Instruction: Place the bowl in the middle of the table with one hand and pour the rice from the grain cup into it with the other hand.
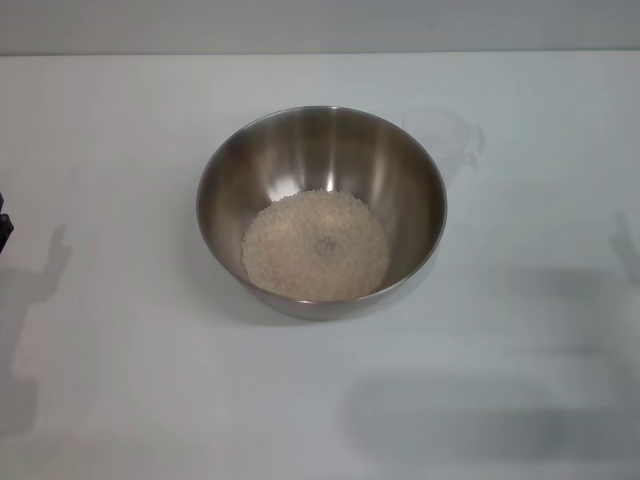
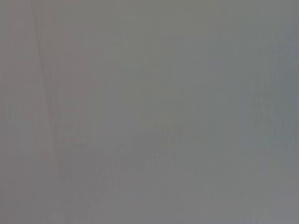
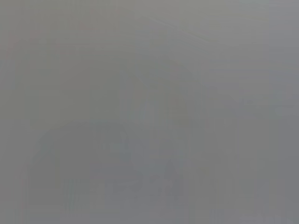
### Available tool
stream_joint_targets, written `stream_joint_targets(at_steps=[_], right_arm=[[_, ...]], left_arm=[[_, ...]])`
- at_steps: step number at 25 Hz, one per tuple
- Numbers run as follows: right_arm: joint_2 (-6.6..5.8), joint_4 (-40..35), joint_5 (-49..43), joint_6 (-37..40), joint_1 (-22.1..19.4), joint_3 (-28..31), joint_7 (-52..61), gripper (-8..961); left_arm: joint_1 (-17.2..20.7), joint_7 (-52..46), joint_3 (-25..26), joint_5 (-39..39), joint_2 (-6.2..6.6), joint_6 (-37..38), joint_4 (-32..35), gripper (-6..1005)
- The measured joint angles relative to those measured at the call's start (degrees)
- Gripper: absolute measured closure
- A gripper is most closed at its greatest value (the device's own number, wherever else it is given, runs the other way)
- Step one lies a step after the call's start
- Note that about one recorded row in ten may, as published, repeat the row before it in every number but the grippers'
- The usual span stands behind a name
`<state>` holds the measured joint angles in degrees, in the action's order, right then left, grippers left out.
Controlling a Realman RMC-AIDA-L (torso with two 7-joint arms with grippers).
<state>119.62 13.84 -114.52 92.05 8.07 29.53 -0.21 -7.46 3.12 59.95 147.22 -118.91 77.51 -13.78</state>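
The stainless-steel bowl (image 1: 321,210) stands upright near the middle of the white table (image 1: 120,380). A round mass of off-white rice (image 1: 315,245) covers its bottom. The translucent grain cup (image 1: 452,140) stands on the table just behind and to the right of the bowl, apart from both arms; I see no rice in it. A dark sliver of my left arm (image 1: 4,225) shows at the left edge of the head view, far from the bowl. My right gripper is out of view. Both wrist views show only a plain grey surface.
Soft shadows of the arms lie on the table at the left edge (image 1: 35,290) and at the front right (image 1: 500,420). The table's far edge (image 1: 320,53) runs along the top of the head view.
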Motion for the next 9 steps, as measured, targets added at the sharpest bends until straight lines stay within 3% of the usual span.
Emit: stream_joint_targets(at_steps=[9], right_arm=[[-0.11, 0.0, 0.0, 0.1, 1.3, 0.0, -0.1, 114]], left_arm=[[0.2, 0.2, 0.2, 0.0, -0.18, -0.2, 1.0, 140]])
